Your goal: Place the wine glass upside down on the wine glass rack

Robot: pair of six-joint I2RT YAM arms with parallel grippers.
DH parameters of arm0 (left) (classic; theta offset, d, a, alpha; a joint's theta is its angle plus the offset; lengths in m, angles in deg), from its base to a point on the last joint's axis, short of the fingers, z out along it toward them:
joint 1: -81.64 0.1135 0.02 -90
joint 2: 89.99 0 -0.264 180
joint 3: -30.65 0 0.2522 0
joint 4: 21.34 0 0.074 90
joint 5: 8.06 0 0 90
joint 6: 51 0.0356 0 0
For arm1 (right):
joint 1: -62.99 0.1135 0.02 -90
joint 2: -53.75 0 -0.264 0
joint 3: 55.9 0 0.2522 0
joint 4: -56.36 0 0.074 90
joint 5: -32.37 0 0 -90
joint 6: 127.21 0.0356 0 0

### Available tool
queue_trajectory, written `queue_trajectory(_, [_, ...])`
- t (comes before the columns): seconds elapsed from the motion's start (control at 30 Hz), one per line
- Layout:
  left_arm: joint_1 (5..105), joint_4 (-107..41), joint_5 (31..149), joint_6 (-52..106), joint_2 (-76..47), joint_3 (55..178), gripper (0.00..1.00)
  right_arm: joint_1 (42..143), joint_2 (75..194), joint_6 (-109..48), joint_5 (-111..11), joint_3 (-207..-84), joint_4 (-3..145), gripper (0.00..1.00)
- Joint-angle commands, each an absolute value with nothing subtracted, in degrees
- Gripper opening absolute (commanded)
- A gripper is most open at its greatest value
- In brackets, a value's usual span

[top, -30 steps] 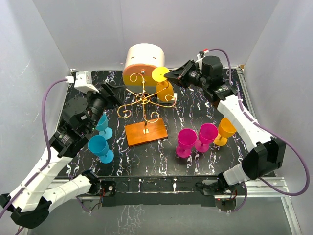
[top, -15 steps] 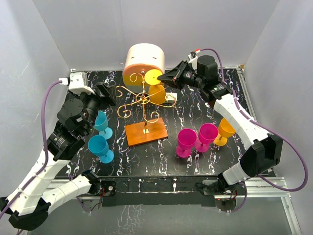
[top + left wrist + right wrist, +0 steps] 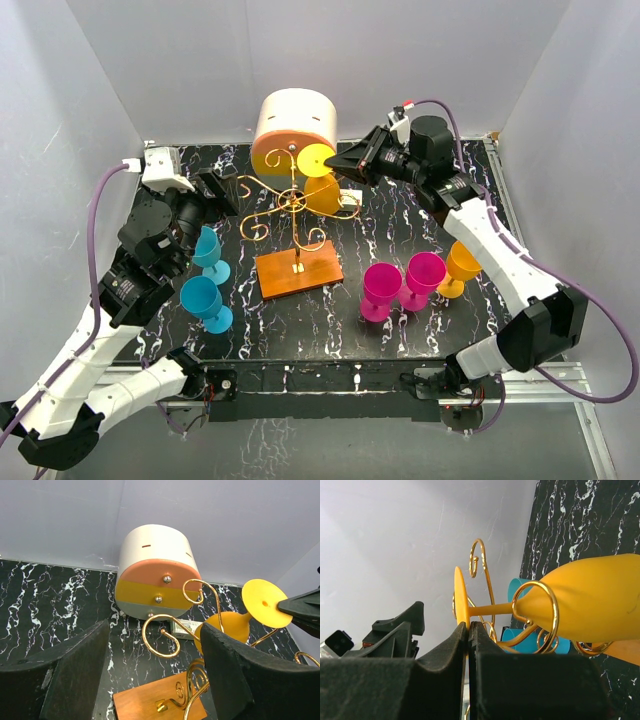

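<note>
On a black, white-veined surface point(image 3: 400, 215), a gold wire rack point(image 3: 293, 201) of curled scrolls rises from its flat orange base. A smooth, plastic-looking yellow wine glass point(image 3: 325, 193) hangs tilted among the back-right scrolls. Its bowl points down and its stem runs up toward the right claw point(image 3: 344, 164), which pinches its thin round foot. The left claw point(image 3: 154, 645) gapes wide, empty, well apart.

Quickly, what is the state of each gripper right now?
Left gripper: open, holding nothing.
Right gripper: closed on the foot of the yellow wine glass.
</note>
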State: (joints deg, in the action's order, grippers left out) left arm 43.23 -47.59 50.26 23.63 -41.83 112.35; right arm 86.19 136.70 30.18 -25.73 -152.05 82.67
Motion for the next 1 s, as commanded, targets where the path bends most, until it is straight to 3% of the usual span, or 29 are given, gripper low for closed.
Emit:
queue_trajectory(0.0, [43.4,-46.9,49.5,24.0,-42.3,113.8,0.72,86.3,132.6,29.0,-24.6,-151.2,80.7,0.0])
queue_trajectory(0.5, [43.4,-47.3,49.8,23.2,-42.6,113.9,0.72,86.2,127.4,23.9,-39.5,-150.2,88.9,0.0])
queue_trajectory(0.97, [43.4,-47.3,51.3,23.3,-42.2,115.1,0.72,86.2,132.6,21.9,-39.8,-153.0,86.0,0.0])
